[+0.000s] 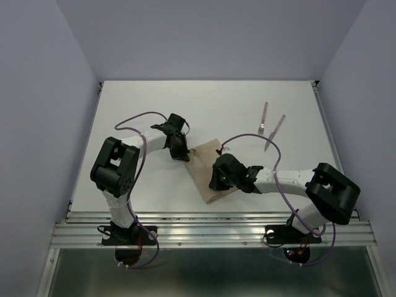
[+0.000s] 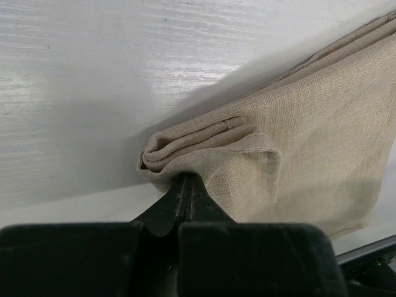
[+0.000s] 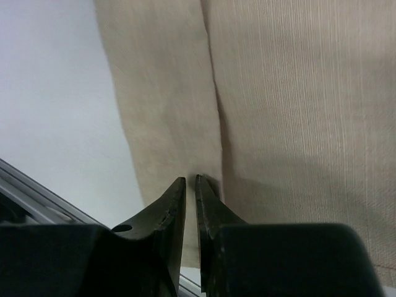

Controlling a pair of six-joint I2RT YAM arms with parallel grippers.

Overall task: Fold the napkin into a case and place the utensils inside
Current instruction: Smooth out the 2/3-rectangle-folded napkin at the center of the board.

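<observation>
Folding under way: the napkin [image 1: 203, 162] lies mid-bench [image 1: 142, 105] as a layered, slanted strip, not yet a finished case. The left end effector [image 2: 185, 189], pressed together, pinches the bunched corner at the cloth's 10 o'clock. The right end effector [image 3: 190, 185], fingers drawn nearly together, sits on a fold seam toward the 6 o'clock end; whether it grips cloth is unclear. The utensils [image 1: 275, 132] lie untouched at 1 o'clock, well apart from the napkin. By appearances, final folds and loading remain.
</observation>
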